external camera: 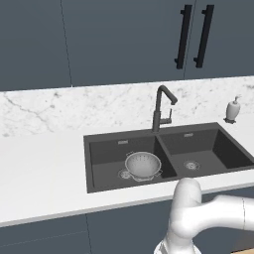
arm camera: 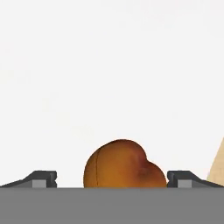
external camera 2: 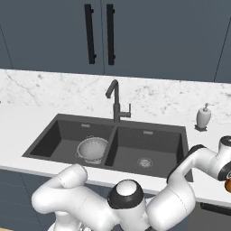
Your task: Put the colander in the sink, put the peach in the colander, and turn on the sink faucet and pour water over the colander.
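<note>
Colander point(external camera: 143, 164) already sits in the left basin of the sink point(external camera: 218, 149), lower centre of the left base view, upright on its ring base, nothing in it. Faucet point(external camera: 161, 106) stands behind the divider, no stream visible.

Peach point(arm camera: 124, 164) is at bottom centre of the hand view, resting on the white tabletop point(arm camera: 109, 65), between the two dark fingers point(arm camera: 41, 179). The gripper point(arm camera: 112, 181) is spread about as wide as it goes, one tip on each side of the fruit with a gap both sides; nothing held yet. In the right base view a sliver of orange shows at the far right edge, below the wrist, well to the right of the sink.

Step in hand, as I judge it: closing on the peach.

Handling guess: light, round, smooth skin, somewhat soft, so it could roll or squirt out if pinched off-centre, and bruise if squeezed hard. Best hold looks like across the widest middle, fingers low enough to pass the equator, gentle close. A crease runs down the left half; avoid seating a pad in it.
</note>
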{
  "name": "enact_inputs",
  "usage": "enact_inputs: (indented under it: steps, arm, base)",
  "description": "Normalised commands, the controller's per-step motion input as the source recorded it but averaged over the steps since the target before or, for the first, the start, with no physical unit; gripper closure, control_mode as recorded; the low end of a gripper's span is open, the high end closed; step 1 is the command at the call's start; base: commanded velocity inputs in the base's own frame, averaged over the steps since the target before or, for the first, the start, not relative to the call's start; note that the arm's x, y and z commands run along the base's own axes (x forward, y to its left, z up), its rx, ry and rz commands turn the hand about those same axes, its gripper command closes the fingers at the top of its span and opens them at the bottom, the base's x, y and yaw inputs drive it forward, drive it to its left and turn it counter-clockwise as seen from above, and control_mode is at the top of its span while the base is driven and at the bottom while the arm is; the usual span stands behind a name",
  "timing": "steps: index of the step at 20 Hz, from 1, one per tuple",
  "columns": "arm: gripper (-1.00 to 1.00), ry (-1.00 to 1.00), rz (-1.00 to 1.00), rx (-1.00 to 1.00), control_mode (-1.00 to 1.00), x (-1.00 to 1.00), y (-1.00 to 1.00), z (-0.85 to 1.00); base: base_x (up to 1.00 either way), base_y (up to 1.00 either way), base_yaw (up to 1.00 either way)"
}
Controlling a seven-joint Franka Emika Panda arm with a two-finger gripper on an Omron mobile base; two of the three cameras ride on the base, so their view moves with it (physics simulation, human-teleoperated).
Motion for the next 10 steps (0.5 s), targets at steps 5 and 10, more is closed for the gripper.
enact_inputs:
  steps: [5, 10]
  arm:
    - [-1.0, 0.09, -0.02, -0.06, -1.0, -0.09, 0.15, -0.09]
    - [-1.0, 0.01, 0.0, -0.06, -1.0, -0.14, 0.25, -0.08]
  base:
    - [0.0, 0.0, 0.0]
    - [0.0, 0.0, 0.0]
